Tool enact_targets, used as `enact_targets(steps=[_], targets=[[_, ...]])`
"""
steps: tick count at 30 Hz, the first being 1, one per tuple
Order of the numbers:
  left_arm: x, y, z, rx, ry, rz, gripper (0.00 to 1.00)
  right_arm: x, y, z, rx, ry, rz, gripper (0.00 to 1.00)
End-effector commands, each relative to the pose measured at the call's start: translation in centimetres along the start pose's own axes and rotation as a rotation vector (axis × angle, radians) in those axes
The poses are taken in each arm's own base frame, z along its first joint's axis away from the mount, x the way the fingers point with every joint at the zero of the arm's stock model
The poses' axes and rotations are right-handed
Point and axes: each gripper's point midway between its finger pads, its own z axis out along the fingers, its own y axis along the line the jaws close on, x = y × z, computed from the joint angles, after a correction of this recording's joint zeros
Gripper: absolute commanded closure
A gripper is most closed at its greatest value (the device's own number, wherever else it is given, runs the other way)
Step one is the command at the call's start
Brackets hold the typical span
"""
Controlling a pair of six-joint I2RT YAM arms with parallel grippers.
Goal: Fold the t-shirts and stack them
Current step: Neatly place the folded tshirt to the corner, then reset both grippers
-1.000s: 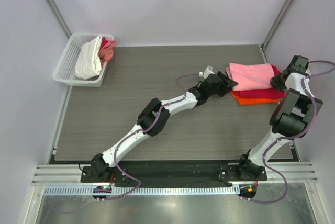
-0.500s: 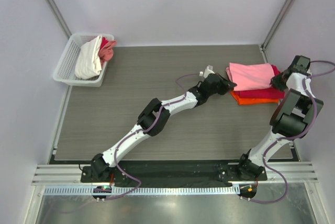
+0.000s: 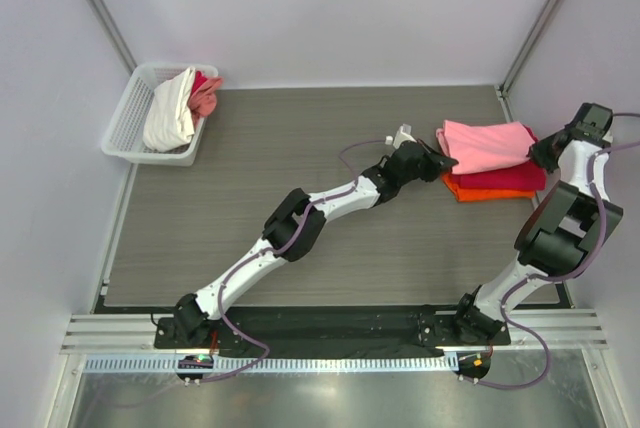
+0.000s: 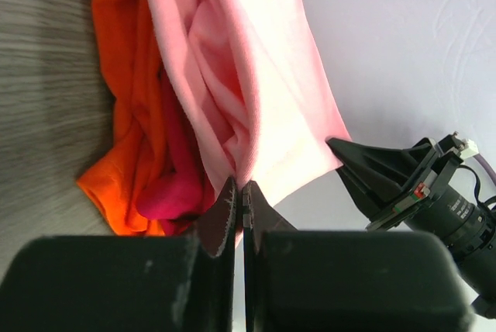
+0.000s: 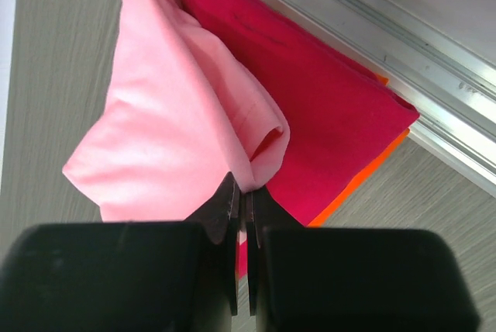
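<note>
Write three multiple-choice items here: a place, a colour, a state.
1. Where is the white lattice basket?
A) far left corner of the table
B) near right corner
C) between the arms

2. What colour is the t-shirt lowest under the pink t-shirt?
A) white
B) orange
C) blue

3. How is the left claw?
A) open, holding nothing
B) shut on the pink t-shirt's edge
C) shut on the basket's rim

Answers: 1 A, the top view shows it there; 2 B, the orange t-shirt peeks out beneath the crimson t-shirt; 3 B, it pinches pink cloth in the left wrist view.
</note>
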Motion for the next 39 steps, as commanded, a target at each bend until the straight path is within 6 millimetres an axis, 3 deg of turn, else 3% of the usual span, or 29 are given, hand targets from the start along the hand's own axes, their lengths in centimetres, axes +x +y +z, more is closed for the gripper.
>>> enact_targets(steps=[1, 5, 9, 12, 15, 16, 17, 19, 20, 22, 23, 24, 25, 26, 27, 28, 29, 30, 31, 32, 33, 34, 35, 36, 37, 38, 39], targets=[[1.5, -8.0, -1.9, 0.155, 0.049, -0.002, 1.0, -5.7, -1.6, -3.3, 0.03, -0.193, 0.049, 0.99], [1.8, -7.1, -1.6, 0.154, 0.061, -0.026, 1.0, -5.9, -2.5, -3.3, 0.042, -0.194, 0.073, 0.99], [1.8, -7.6, -1.8, 0.16, 0.06, -0.012, 1.0, -6.1, -2.8, -3.3, 0.051, -0.197, 0.087, 0.99], [2.2, -8.0, -2.1, 0.16, 0.069, -0.002, 1.0, -6.6, -4.2, -3.9, 0.1, -0.236, 0.112, 0.99], [2.6, -7.0, -2.3, 0.136, 0.073, 0.0, 0.97, -6.3, -4.8, -3.8, 0.126, -0.236, 0.113, 0.81], [2.5, -7.5, -2.5, 0.142, 0.072, -0.001, 0.94, -6.2, -5.0, -3.7, 0.127, -0.233, 0.113, 0.65], [2.7, -6.2, -2.5, 0.106, 0.076, -0.001, 0.77, -5.8, -5.3, -3.6, 0.137, -0.226, 0.121, 0.37], [2.4, -7.1, -3.3, 0.096, 0.07, 0.022, 0.63, -5.9, -5.4, -4.0, 0.14, -0.237, 0.124, 0.32], [2.5, -6.1, -3.6, 0.067, 0.073, 0.04, 0.5, -5.9, -5.4, -4.3, 0.143, -0.244, 0.122, 0.31], [2.2, -6.1, -4.3, 0.044, 0.059, 0.071, 0.39, -6.6, -5.1, -5.4, 0.135, -0.277, 0.119, 0.31], [1.8, -7.9, -5.3, 0.059, 0.05, 0.109, 0.34, -6.6, -4.9, -5.8, 0.124, -0.282, 0.116, 0.3], [1.2, -6.1, -5.7, 0.012, 0.027, 0.127, 0.32, -6.6, -4.5, -6.2, 0.108, -0.284, 0.113, 0.31], [0.6, -6.2, -6.3, 0.003, 0.016, 0.145, 0.3, -6.7, -3.9, -7.0, 0.081, -0.293, 0.111, 0.34], [0.1, -7.9, -7.3, 0.027, 0.003, 0.168, 0.27, -6.1, -3.2, -7.0, 0.036, -0.268, 0.105, 0.35], [-0.3, -6.3, -7.9, -0.009, 0.0, 0.183, 0.25, -5.6, -2.1, -7.2, -0.021, -0.249, 0.095, 0.38], [-1.2, -6.3, -8.3, -0.011, -0.009, 0.196, 0.23, -5.4, -1.2, -7.6, -0.062, -0.245, 0.091, 0.45], [-1.9, -7.8, -9.5, 0.004, -0.017, 0.234, 0.18, -4.8, -0.6, -7.3, -0.109, -0.226, 0.095, 0.49], [-2.3, -7.8, -10.2, -0.006, -0.019, 0.259, 0.15, -3.7, 1.3, -7.5, -0.218, -0.168, 0.087, 0.55], [-3.0, -6.3, -10.8, -0.053, -0.024, 0.282, 0.13, -2.8, 2.9, -7.5, -0.295, -0.133, 0.082, 0.66], [-3.8, -5.6, -11.7, -0.106, -0.039, 0.313, 0.12, -2.3, 4.1, -7.1, -0.362, -0.116, 0.105, 0.69], [-4.3, -7.0, -12.9, -0.098, -0.049, 0.359, 0.11, -0.9, 6.0, -7.5, -0.476, -0.045, 0.107, 0.75], [-5.0, -5.3, -13.9, -0.144, -0.054, 0.384, 0.11, 0.3, 7.8, -7.7, -0.553, -0.011, 0.1, 0.84], [-5.8, -5.0, -14.7, -0.165, -0.075, 0.404, 0.1, 0.7, 8.9, -7.2, -0.633, -0.013, 0.093, 0.87], [-6.5, -6.6, -16.3, -0.147, -0.097, 0.442, 0.1, 1.3, 10.4, -7.6, -0.699, 0.017, 0.137, 0.92], [-7.6, -6.5, -17.2, -0.156, -0.117, 0.458, 0.1, 2.0, 11.3, -7.7, -0.741, 0.034, 0.137, 0.99], [-8.1, -4.6, -18.2, -0.2, -0.128, 0.478, 0.1, 3.0, 12.8, -7.9, -0.795, 0.028, 0.117, 0.99], [-9.1, -4.7, -19.2, -0.208, -0.148, 0.523, 0.1, 3.5, 13.4, -7.8, -0.809, 0.033, 0.112, 0.99]])
